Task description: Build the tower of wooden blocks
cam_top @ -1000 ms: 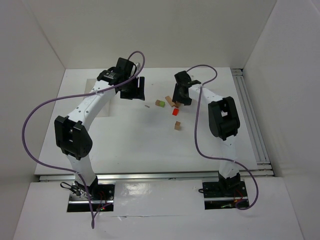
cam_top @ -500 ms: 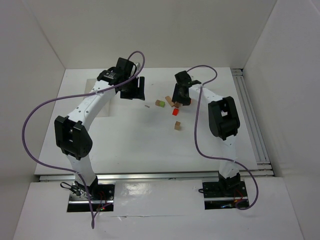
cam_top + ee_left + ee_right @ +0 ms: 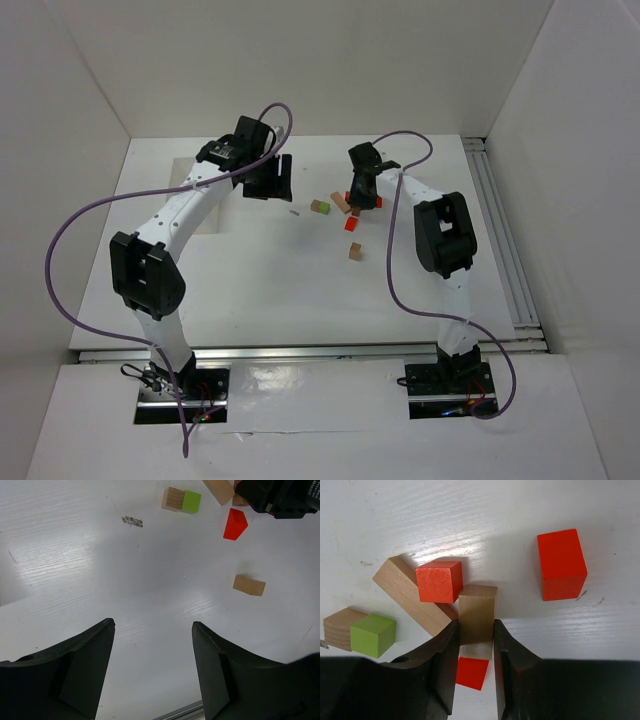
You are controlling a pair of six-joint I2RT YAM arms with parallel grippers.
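Note:
My right gripper (image 3: 474, 630) is shut on a tan wood block (image 3: 477, 615), held over the cluster at the table's far middle (image 3: 362, 196). Beside it a red cube (image 3: 439, 581) rests on a long tan block (image 3: 410, 596). Another red piece (image 3: 472, 673) shows below the held block. A red block (image 3: 561, 571) lies apart to the right. A lime green cube (image 3: 372, 634) touches a tan cube (image 3: 337, 628) at left. My left gripper (image 3: 152, 630) is open and empty over bare table; it sees the green cube (image 3: 191, 501), a red block (image 3: 235, 524) and a lone tan block (image 3: 249, 585).
White walls enclose the table on three sides. A small grey scuff (image 3: 132, 521) marks the tabletop left of the green cube. A metal rail (image 3: 505, 240) runs along the right edge. Purple cables loop over both arms.
My right gripper has shifted slightly toward the far side over the block cluster. The left arm has barely moved.

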